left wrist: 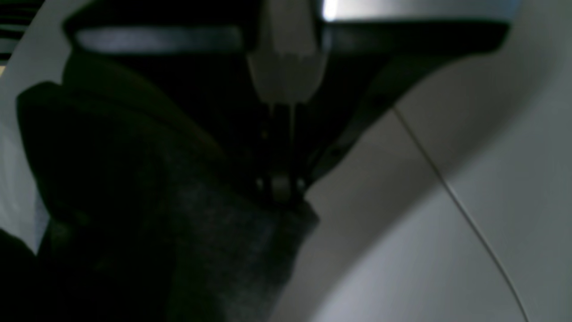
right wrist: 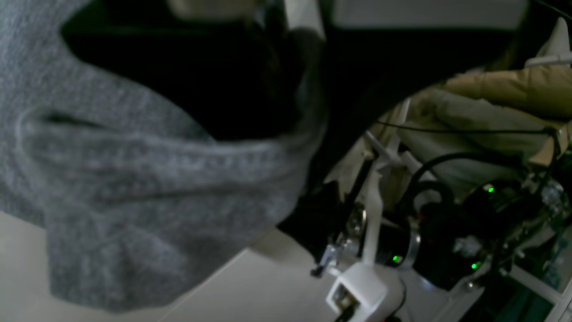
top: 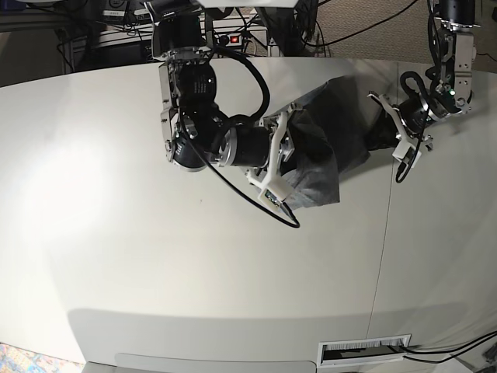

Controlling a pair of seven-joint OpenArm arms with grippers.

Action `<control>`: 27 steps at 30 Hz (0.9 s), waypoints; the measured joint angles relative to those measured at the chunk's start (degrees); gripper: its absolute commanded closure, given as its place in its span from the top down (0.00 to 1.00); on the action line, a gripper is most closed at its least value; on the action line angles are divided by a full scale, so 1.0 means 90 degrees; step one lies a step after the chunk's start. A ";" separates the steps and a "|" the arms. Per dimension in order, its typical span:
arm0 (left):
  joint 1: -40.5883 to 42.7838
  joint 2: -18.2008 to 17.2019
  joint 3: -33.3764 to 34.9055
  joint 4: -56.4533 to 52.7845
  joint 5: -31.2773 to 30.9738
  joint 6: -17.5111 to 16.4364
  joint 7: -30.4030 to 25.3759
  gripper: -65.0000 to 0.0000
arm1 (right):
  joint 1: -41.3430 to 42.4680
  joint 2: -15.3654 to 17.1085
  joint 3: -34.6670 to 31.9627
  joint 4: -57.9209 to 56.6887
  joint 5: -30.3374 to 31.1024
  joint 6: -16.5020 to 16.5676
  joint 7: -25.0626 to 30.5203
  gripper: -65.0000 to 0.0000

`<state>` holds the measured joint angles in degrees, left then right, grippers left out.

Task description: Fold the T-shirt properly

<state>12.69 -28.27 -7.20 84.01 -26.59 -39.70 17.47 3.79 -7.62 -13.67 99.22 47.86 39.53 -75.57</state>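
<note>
Stretching between both arms, the T-shirt [top: 326, 144] hangs bunched — left gripper [top: 382, 130] and right gripper [top: 299, 159] each clenched on one end.

Both wrist views are dim, soft and out of focus, their upper halves nearly black; the base view is sharp and evenly bright. A pale glare patch lies on the table [top: 78, 186] at left; straight edges bow near the frame borders.

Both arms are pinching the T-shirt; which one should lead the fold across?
Probably the right. Its pincer holds the T-shirt where cloth hangs lifted off the table, with bare table beside it. The left pincer holds the other end up too.
</note>
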 measured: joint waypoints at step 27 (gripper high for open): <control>0.0000 -0.0002 0.0000 0.0000 0.0027 0.0000 -0.0002 0.00 | 0.0138 0.0002 -0.0287 -0.0097 0.0699 0.0000 0.0097 0.20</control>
<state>12.69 -28.29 -7.20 84.01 -26.35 -39.70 17.45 5.04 -7.60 -16.25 98.35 54.15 39.53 -74.70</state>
